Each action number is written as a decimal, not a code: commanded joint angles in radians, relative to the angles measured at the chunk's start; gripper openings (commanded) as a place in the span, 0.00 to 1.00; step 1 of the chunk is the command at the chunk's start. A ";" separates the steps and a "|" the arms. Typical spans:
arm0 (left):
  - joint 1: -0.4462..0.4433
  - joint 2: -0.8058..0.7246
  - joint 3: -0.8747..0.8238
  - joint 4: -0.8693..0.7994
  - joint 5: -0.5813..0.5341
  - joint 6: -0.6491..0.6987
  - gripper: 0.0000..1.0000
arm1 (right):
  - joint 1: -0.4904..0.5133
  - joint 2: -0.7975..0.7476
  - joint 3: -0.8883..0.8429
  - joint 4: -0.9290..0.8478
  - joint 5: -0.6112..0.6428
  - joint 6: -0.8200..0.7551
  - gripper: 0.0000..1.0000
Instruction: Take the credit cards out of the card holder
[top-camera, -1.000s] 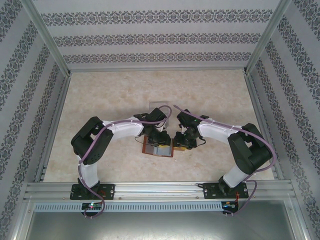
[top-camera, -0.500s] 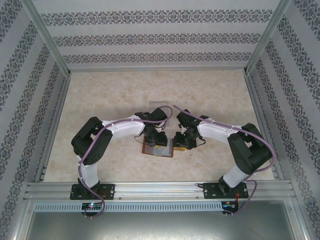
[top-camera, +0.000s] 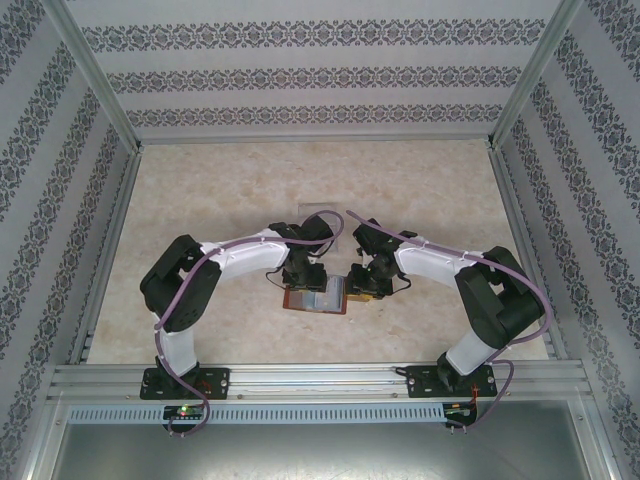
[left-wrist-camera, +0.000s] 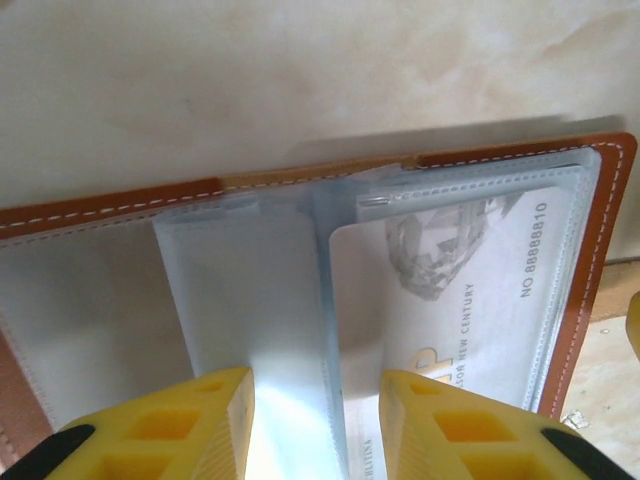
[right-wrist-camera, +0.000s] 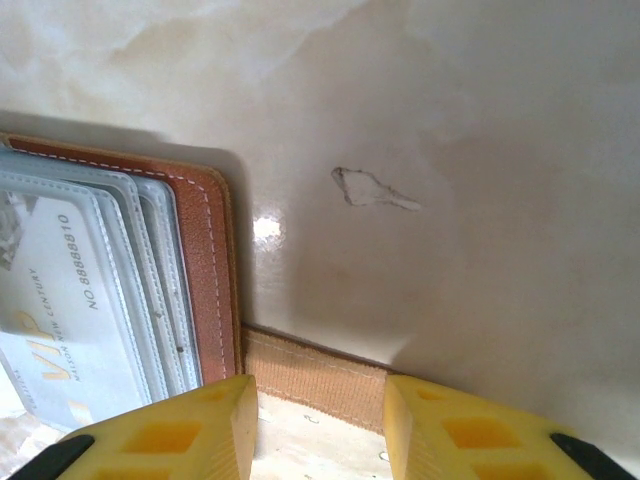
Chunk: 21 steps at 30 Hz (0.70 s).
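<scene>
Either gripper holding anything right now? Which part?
Left gripper open, a clear sleeve loose in the gap. Right gripper straddles the strap tab; whether it grips, cannot tell.

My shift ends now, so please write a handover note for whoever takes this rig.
The left tool is open, fingers either side of a clear sleeve in the card holder.
The right tool has fingers apart astride the strap tab; grip unclear.
The holder lies open on the table; one printed credit card sits in its sleeve.
Done: holder opened.
Left: pull out that card and any others.
</scene>
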 joint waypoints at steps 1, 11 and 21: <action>-0.009 -0.041 0.029 -0.078 -0.049 0.011 0.41 | 0.010 0.034 -0.023 -0.024 0.020 -0.020 0.41; -0.009 -0.067 0.045 -0.105 -0.078 0.015 0.41 | 0.010 0.039 -0.022 -0.026 0.018 -0.023 0.41; -0.008 -0.084 0.046 -0.122 -0.108 0.024 0.16 | 0.010 0.044 -0.019 -0.030 0.020 -0.026 0.41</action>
